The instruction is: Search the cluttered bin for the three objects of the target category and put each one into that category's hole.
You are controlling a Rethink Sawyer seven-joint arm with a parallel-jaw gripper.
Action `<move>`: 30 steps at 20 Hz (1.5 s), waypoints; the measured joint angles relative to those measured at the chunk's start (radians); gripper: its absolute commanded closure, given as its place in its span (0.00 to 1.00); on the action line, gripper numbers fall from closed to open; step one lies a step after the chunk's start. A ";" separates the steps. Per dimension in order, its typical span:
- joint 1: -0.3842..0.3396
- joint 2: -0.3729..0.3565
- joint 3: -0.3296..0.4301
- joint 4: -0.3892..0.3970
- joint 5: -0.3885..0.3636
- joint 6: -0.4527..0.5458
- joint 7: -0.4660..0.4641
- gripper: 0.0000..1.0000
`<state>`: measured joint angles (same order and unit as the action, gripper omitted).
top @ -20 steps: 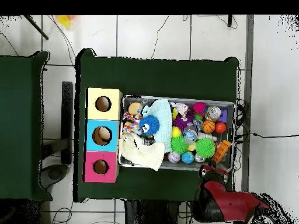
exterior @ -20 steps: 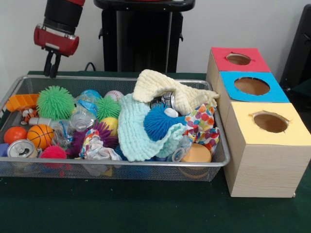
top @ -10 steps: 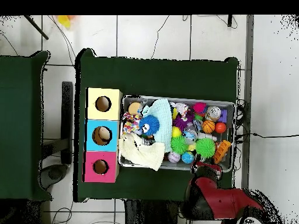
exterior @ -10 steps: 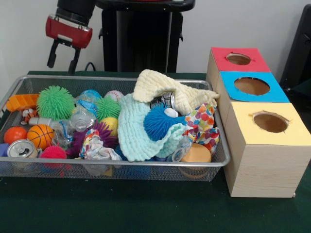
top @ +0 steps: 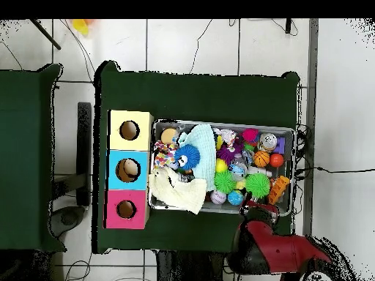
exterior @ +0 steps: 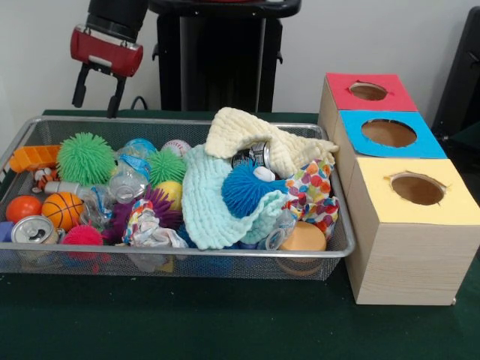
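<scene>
Hovering at the bin's (exterior: pixel 30 126) eleven o'clock corner, the gripper (exterior: pixel 96 94) has swung in from the side and spread its fingers wide, holding nothing. Search seems barely begun; the green spiky ball (exterior: pixel 85 158) lies directly below, inside the bin.

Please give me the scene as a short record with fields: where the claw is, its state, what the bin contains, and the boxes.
claw: open, empty, above the far rim of the bin
bin: wire mesh, full of clutter
spiky balls: green spiky ball, blue spiky ball
cloths: yellow cloth draped over far rim, light blue cloth
other items: small basketball, can
boxes: red box, blue box, yellow box, each with a round hole on top
</scene>
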<state>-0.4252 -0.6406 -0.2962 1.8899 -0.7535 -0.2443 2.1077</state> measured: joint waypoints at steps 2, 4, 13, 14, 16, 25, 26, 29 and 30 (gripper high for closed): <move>-0.011 -0.004 0.010 0.000 0.000 0.000 0.000 0.00; -0.043 -0.018 0.041 0.000 0.000 0.000 0.000 0.00; -0.105 -0.039 0.117 0.000 0.000 0.000 0.000 0.00; -0.108 -0.039 0.126 0.000 0.000 0.000 0.000 0.00; -0.108 -0.039 0.130 -0.001 0.000 0.000 0.000 0.00; -0.108 0.001 0.136 -0.034 0.000 0.000 0.000 0.00; -0.108 0.010 0.136 -0.040 0.000 0.000 0.000 0.00; -0.109 0.038 0.136 -0.058 0.000 0.000 0.000 0.00; -0.109 0.044 0.136 -0.062 0.000 -0.001 0.000 0.00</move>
<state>-0.5345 -0.5962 -0.1600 1.8283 -0.7539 -0.2452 2.1077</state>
